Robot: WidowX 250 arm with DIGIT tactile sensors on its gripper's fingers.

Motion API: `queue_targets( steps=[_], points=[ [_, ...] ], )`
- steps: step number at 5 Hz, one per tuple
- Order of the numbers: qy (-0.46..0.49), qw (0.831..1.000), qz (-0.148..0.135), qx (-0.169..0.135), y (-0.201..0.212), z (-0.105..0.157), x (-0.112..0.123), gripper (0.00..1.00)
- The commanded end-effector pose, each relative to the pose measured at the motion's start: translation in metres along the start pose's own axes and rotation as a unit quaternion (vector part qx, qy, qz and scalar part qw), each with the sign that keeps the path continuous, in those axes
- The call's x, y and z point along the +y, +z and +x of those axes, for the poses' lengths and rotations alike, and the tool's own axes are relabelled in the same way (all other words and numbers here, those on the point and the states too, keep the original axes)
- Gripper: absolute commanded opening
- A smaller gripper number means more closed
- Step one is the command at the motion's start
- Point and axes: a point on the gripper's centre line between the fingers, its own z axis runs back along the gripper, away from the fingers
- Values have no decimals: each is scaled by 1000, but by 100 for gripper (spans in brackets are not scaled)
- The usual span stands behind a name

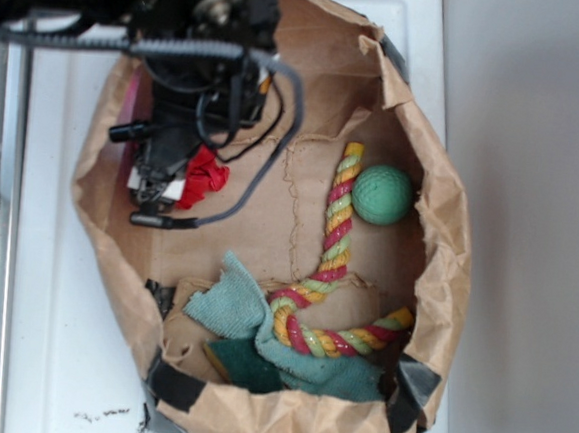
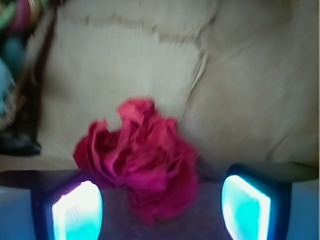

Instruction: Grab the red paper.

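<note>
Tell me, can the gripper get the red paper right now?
Probably yes. The gripper is open, and the red paper sits between its fingers with nothing blocking it.

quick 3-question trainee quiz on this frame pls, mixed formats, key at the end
1. True or false: the red paper lies between the open fingers of the gripper.
2. Multiple choice: the green ball sits A) on the teal cloth, B) beside the twisted rope, C) outside the paper bag.
3. Fill in: in the exterior view the arm hides part of the red ____.

Key: 1 true; 2 B; 3 paper.
</note>
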Motion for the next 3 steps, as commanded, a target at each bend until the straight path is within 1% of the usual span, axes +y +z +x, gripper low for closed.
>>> queue_targets(
  steps=[1,3],
  points=[
    [-82,986,94,-111,1,-8,-12,100],
    [-74,986,106,-110,-13,6,-17,100]
  ],
)
